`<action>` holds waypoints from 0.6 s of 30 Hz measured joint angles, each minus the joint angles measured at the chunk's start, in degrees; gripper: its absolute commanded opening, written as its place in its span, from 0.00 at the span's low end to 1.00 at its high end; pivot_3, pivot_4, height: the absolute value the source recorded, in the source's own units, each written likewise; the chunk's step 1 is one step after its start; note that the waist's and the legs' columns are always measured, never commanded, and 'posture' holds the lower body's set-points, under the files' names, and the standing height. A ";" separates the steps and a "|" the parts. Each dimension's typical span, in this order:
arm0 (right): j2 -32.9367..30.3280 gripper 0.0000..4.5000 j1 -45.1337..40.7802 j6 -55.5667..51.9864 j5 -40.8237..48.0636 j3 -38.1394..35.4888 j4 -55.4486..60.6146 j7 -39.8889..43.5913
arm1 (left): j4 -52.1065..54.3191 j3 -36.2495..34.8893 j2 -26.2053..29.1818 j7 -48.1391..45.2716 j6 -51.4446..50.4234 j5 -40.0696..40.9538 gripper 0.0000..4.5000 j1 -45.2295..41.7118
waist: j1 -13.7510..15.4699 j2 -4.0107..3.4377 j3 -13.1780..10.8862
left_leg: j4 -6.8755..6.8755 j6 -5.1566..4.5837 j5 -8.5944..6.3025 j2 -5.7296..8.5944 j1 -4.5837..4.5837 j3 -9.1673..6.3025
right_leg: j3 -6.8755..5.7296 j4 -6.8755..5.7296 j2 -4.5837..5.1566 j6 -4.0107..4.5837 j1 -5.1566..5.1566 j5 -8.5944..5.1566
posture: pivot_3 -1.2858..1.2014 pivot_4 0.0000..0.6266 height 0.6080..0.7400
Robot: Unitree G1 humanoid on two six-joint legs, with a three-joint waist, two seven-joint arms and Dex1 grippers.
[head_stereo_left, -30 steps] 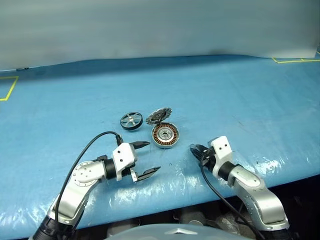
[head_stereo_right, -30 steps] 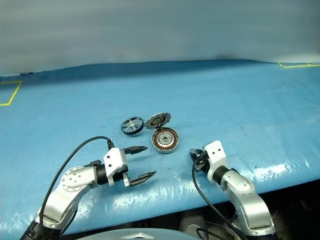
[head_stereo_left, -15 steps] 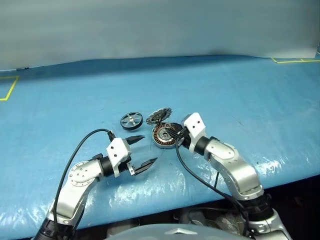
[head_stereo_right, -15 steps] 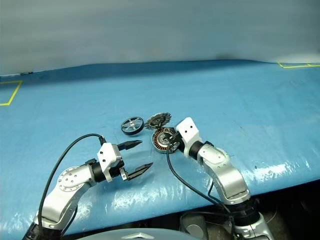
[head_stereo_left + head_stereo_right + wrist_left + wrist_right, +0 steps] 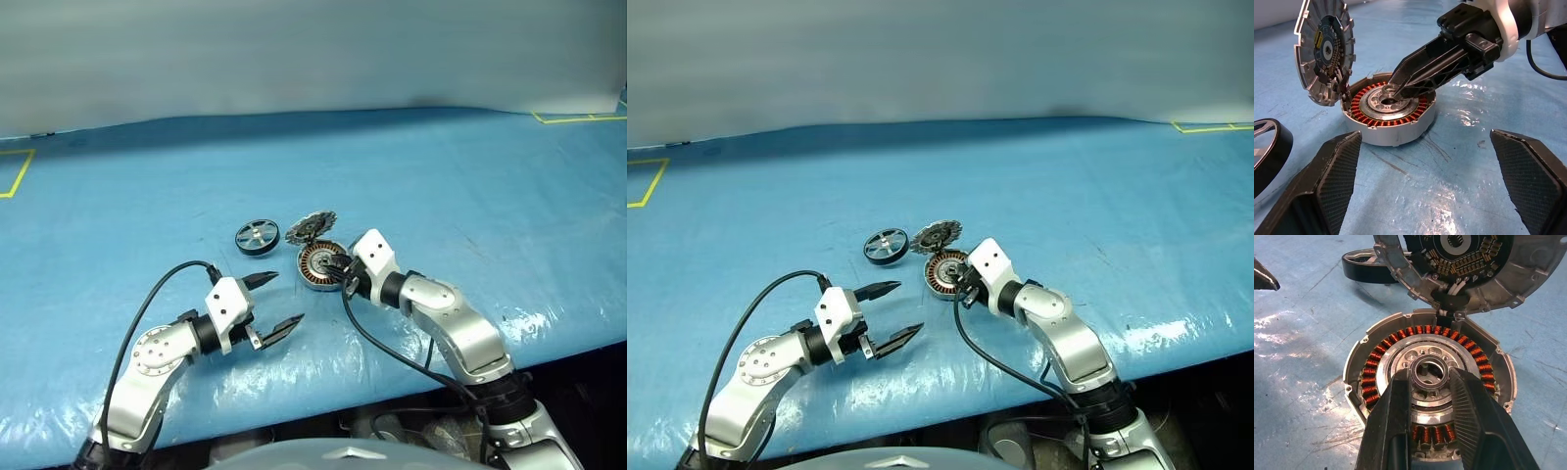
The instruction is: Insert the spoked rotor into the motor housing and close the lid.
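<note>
Nearest me, the left gripper (image 5: pixel 272 304) hovers low over the blue desk (image 5: pixel 470 186), spread wide and empty. Past it, the right gripper (image 5: pixel 1430 382) has its fingers closed on a small loose metal ring, held over the housing's (image 5: pixel 322 266) hub. The lid (image 5: pixel 311 227) stands tipped up on its hinge behind. Farthest, the rotor (image 5: pixel 257 237) lies flat, just left of the lid. It looks rigid, smooth metal, probably weighty and slippery: best pinched across the black rim.
</note>
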State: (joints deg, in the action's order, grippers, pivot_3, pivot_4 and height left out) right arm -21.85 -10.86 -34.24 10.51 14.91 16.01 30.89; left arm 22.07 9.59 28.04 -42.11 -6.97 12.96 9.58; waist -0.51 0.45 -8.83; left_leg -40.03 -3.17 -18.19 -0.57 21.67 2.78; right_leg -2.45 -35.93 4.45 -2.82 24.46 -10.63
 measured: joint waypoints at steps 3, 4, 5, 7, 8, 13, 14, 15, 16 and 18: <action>0.59 0.17 -0.02 -0.08 -0.05 0.02 -0.59 -0.08 | 0.00 0.00 0.03 0.02 0.00 -0.27 1.00 -0.24 | 0.00 0.00 0.00 | 0.00 0.15 0.09 0.00 0.00 0.00 | 0.00 0.00 0.00 -0.02 0.00 0.01 | 0.52 0.24 1.00; 0.60 0.17 -0.13 -0.08 -0.15 0.02 -0.92 -0.11 | 0.00 0.00 0.03 0.02 0.00 -0.38 1.00 -0.28 | 0.00 0.00 0.00 | 0.00 0.17 0.10 0.00 0.00 0.00 | 0.00 0.00 0.00 -0.02 0.00 0.01 | 0.52 0.24 1.00; 0.63 0.17 -0.31 0.03 -0.29 -0.04 -1.29 -0.20 | 0.00 0.01 0.05 0.00 0.00 -0.53 1.00 -0.29 | -0.01 0.00 0.00 | 0.00 0.17 0.10 0.01 0.00 0.01 | 0.01 0.00 0.00 -0.02 0.00 0.01 | 0.52 0.24 1.00; 0.75 0.17 -0.79 0.09 -0.68 -0.04 -1.72 -0.48 | 0.00 0.01 0.20 -0.05 0.00 -0.61 1.00 -0.31 | 0.01 0.00 0.00 | 0.00 0.16 0.09 0.01 0.00 0.01 | 0.01 0.01 0.00 -0.01 0.00 0.01 | 0.52 0.24 1.00; 0.79 0.17 -0.91 0.09 -0.80 -0.04 -1.76 -0.54 | 0.00 0.01 0.22 -0.05 0.00 -0.64 1.00 -0.31 | 0.03 0.00 0.00 | 0.00 0.16 0.09 0.01 0.00 0.01 | 0.01 0.01 0.00 -0.01 0.00 0.01 | 0.52 0.24 1.00; 0.86 0.17 -0.92 0.09 -1.19 0.02 -1.76 -0.55 | -0.10 0.01 0.40 -0.19 0.20 -1.02 1.00 -0.10 | 0.00 0.00 0.00 | 0.00 0.16 0.09 0.01 0.00 0.00 | 0.01 0.01 0.00 -0.01 0.00 0.01 | 0.52 0.24 1.00; 0.86 0.17 -0.93 0.09 -1.18 0.04 -1.76 -0.51 | -0.30 0.01 0.51 -0.23 0.31 -1.23 1.00 0.00 | 0.00 0.00 0.00 | 0.00 0.16 0.09 0.01 0.00 0.00 | 0.00 0.01 0.00 -0.01 0.00 0.01 | 0.52 0.24 1.00; 0.86 0.17 -0.94 0.09 -1.17 0.04 -1.75 -0.40 | -0.68 0.01 0.60 -0.32 0.44 -1.40 1.00 0.09 | 0.00 0.00 0.00 | 0.00 0.15 0.09 0.01 0.00 0.00 | 0.00 0.01 0.00 -0.01 0.00 0.01 | 0.52 0.24 1.00; 0.85 0.17 -0.94 0.09 -1.17 0.05 -1.75 -0.25 | -1.00 0.01 0.66 -0.36 0.55 -1.53 1.00 0.14 | 0.00 0.00 0.00 | 0.00 0.15 0.09 0.01 0.00 0.00 | 0.00 0.00 0.00 -0.01 0.00 0.00 | 0.52 0.24 1.00; 0.82 0.17 -0.96 0.07 -1.16 0.12 -1.67 0.13 | -1.60 0.01 0.68 -0.41 1.10 -1.63 1.00 0.21 | 0.00 0.00 0.00 | 0.00 0.14 0.08 0.00 0.00 0.00 | 0.00 0.00 0.00 -0.01 0.00 0.01 | 0.52 0.24 1.00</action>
State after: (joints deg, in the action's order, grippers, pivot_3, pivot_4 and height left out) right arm -21.03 -11.82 -34.17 9.36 15.03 14.34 31.02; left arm 20.47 9.60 28.72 -42.52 -5.87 11.34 9.78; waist -0.51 0.45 -8.83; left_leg -40.02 -3.02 -18.11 -0.56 21.67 2.78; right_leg -2.45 -35.93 4.45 -2.83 24.46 -10.63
